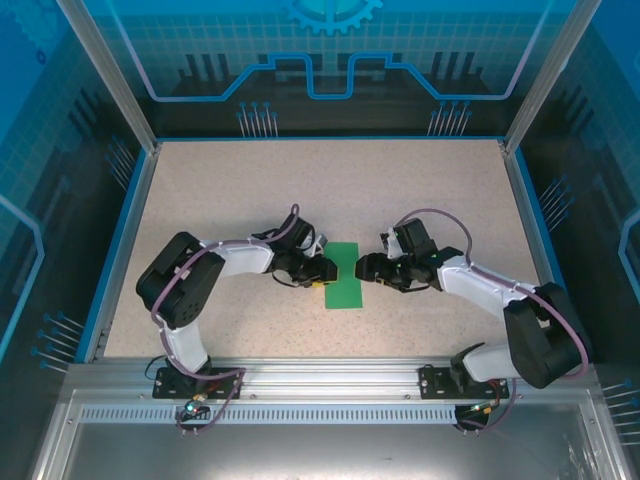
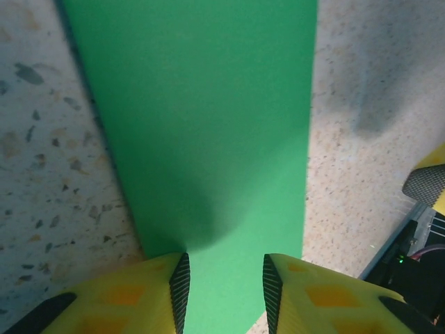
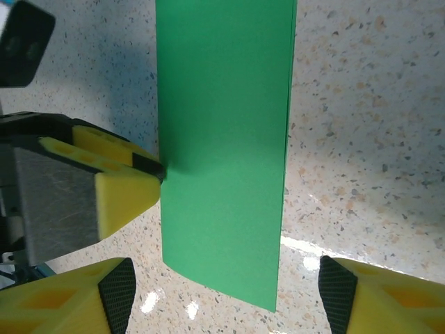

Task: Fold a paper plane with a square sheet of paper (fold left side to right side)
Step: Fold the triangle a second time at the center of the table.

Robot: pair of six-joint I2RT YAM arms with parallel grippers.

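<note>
Two hands flank the thin bright green folded paper strip (image 1: pixel 345 275) at the centre of the speckled desk (image 1: pixel 250 190). The left hand (image 1: pixel 318 272), at nine o'clock, is narrowly parted and holding nothing. The right hand (image 1: pixel 368 268), at three, is spread wide and empty. I'd press firmly along the nine o'clock crease.

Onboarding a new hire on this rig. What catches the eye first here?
The bright green paper, folded to a narrow strip, lies flat at the centre of the speckled table. The left tool and right tool flank it from either side, both open, the left one's tip at the strip's edge.
</note>
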